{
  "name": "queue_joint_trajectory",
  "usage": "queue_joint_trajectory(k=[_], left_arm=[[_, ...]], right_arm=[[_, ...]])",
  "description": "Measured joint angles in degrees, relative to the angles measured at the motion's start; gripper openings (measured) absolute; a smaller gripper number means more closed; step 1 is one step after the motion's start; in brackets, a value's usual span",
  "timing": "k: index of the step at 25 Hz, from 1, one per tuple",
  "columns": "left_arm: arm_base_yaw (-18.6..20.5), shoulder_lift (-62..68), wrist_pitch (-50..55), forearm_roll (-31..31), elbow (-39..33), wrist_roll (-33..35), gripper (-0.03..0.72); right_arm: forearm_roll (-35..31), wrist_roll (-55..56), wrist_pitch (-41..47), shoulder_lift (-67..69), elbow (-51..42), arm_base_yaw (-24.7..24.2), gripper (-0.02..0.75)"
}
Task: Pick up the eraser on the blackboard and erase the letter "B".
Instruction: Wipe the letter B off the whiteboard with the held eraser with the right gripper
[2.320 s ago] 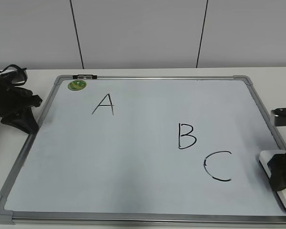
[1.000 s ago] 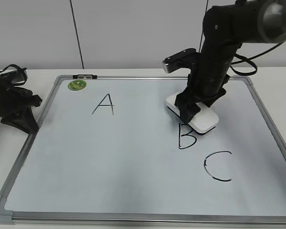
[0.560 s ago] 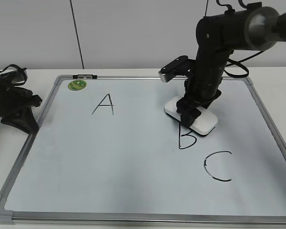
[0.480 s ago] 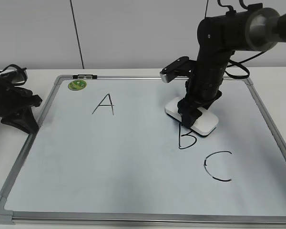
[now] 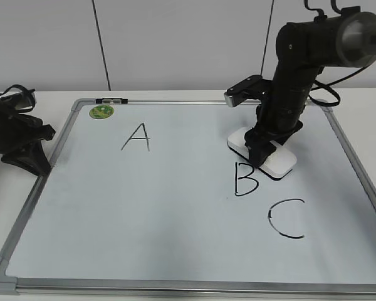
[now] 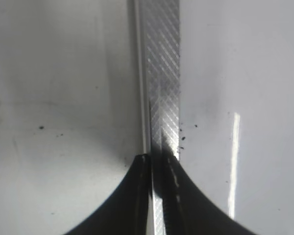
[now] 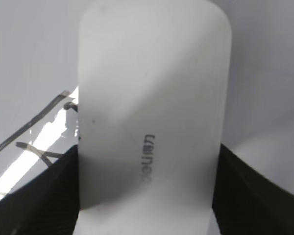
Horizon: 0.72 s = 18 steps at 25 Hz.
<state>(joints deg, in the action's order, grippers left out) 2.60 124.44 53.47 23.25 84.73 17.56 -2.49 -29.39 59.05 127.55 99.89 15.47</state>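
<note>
Eraser (image 5: 264, 153) sitting clamped in right gripper (image 5: 263, 149) jaws, touching blackboard (image 5: 175, 207) just above letter "B" (image 5: 245, 179); left gripper (image 6: 157, 161) jaws closed, holding nothing.

Right arm (image 5: 294, 75) bent steeply down, jaws clamped; left gripper (image 5: 34, 150) low, jaws closed.

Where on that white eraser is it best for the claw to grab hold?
Across the narrow width, on the two long side edges, coming straight down from above. The eraser is a flat oblong lying on the blackboard, so only its sides offer grip. The right claw holds it that way now.
</note>
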Motion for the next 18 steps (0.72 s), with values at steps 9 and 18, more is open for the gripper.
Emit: queue_joint_trajectory(k=[9,18], left_arm=[[0.0,0.0,0.0,0.0,0.0,0.0,0.032],[0.0,0.0,0.0,0.0,0.0,0.0,0.032]], right_arm=[[-1.1,-0.2,0.7,0.6,0.5,0.0,0.537],[-1.3,-0.2,1.4,0.6,0.5,5.9,0.537]])
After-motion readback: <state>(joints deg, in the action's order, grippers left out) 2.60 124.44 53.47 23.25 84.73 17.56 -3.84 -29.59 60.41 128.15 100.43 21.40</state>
